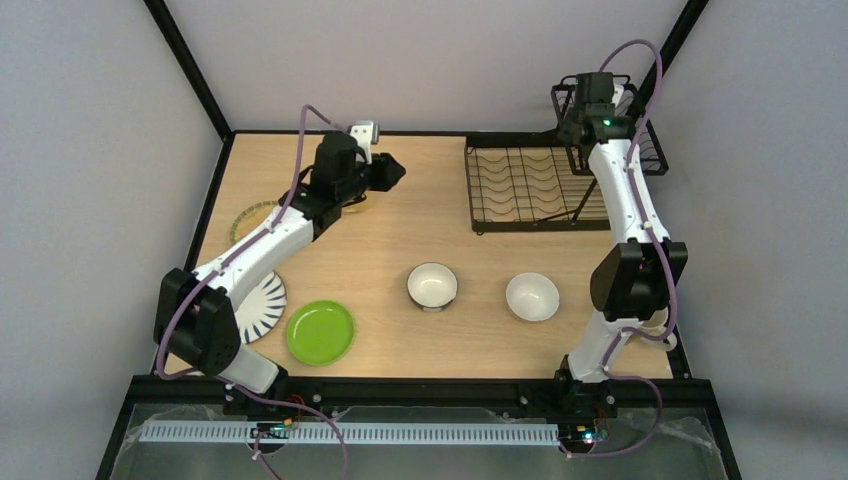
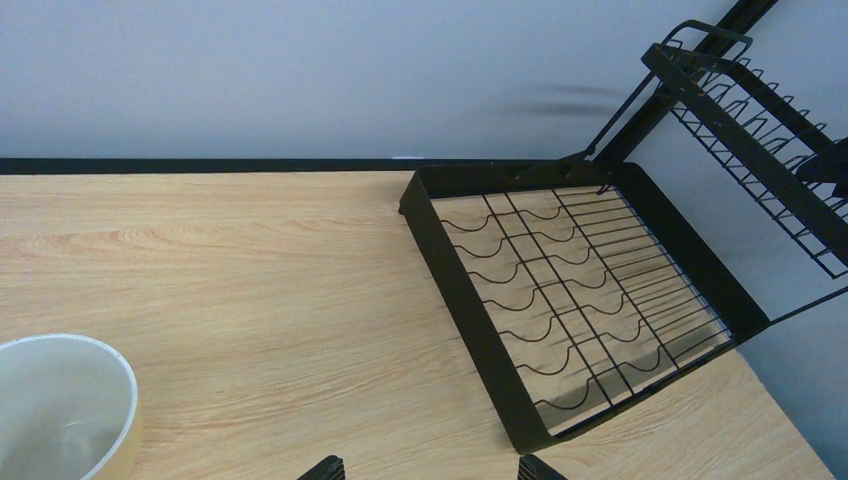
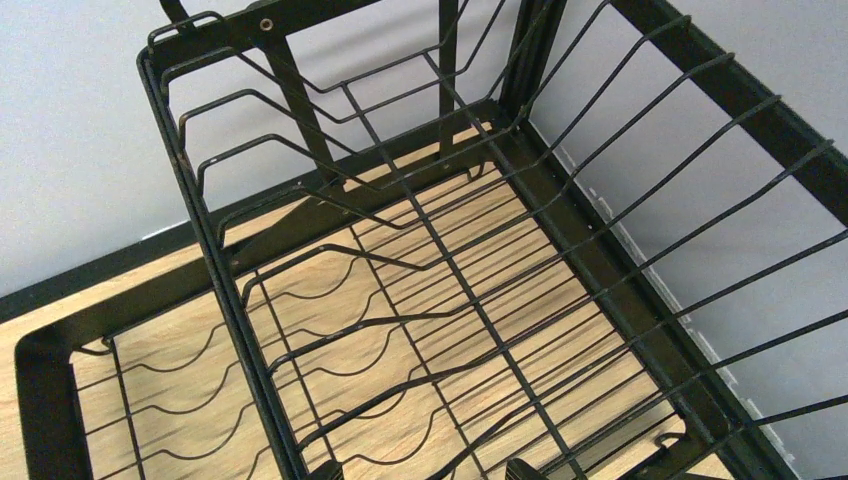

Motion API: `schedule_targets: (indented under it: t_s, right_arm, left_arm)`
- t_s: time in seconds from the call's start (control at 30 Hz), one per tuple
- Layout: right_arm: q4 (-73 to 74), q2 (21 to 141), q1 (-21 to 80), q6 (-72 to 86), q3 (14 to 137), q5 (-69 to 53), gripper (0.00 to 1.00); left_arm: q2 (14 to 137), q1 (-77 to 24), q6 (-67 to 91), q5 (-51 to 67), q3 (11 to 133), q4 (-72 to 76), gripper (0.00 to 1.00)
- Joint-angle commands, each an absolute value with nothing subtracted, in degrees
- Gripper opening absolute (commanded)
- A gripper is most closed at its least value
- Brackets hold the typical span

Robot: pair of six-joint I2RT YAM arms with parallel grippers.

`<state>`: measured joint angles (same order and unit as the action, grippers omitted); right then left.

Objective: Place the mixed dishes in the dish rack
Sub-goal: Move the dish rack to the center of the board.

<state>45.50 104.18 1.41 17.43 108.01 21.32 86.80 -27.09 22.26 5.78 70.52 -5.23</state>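
Plates crowd the left side of the table point(image 1: 420, 225). The tan woven-look plate point(image 1: 243, 222) lies half under the left arm point(image 1: 255, 250). The black-striped white plate point(image 1: 265, 300) sits by that arm's base, and the lime green plate point(image 1: 320, 332) is just beside it.

The left gripper point(image 2: 432, 468) hangs over bare wood with its fingers spread wide and nothing between them. The pale yellow mug point(image 2: 60, 410) stands near it, off to its left. Picking up that mug looks like the step in hand. To do it well, the gripper should swing back over the rim and come straight down. One finger should go inside the wall and one outside, closing only once the mug is centred. The handle is not in view from the wrist, so I cannot tell which way it faces.

Toward the middle, the dark-sided bowl point(image 1: 432, 285) and the white bowl point(image 1: 532, 296) sit well apart in open wood. They leave a clear lane from the mug to the dish rack point(image 1: 520, 185), which holds no dishes.

On the right, the right gripper point(image 3: 422, 470) hovers inside the top of the rack's upright basket section point(image 3: 300, 170), jaws apart and empty. The wires are close on every side there, and the enclosure wall stands just behind. It should lift straight up before moving sideways, and the left arm's carry should stay low and clear of the right arm point(image 1: 625, 200).
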Motion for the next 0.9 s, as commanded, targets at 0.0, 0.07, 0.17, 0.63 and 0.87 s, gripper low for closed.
schedule_targets:
  t_s: [0.0, 0.07, 0.17, 0.63, 0.87]
  right_arm:
    - [45.5, 103.2, 0.9, 18.6, 106.9, 19.8, 0.91]
    - [45.4, 103.5, 0.9, 18.8, 106.8, 19.3, 0.90]
    - [45.2, 103.9, 0.7, 19.0, 106.8, 18.7, 0.88]
    - [44.8, 105.2, 0.4, 19.1, 105.5, 16.4, 0.58]
    - [44.5, 105.5, 0.4, 19.2, 104.0, 15.1, 0.42]
  left_arm:
    - [87.6, -27.4, 22.3, 5.9, 72.4, -6.9, 0.99]
    - [87.7, -27.4, 22.2, 5.7, 72.5, -7.0, 0.99]
    - [88.0, -27.4, 22.1, 5.7, 72.7, -7.2, 0.99]
    - [89.6, -27.4, 22.1, 5.0, 74.2, -7.9, 0.99]
    - [90.1, -27.4, 22.1, 4.6, 74.4, -8.0, 0.99]
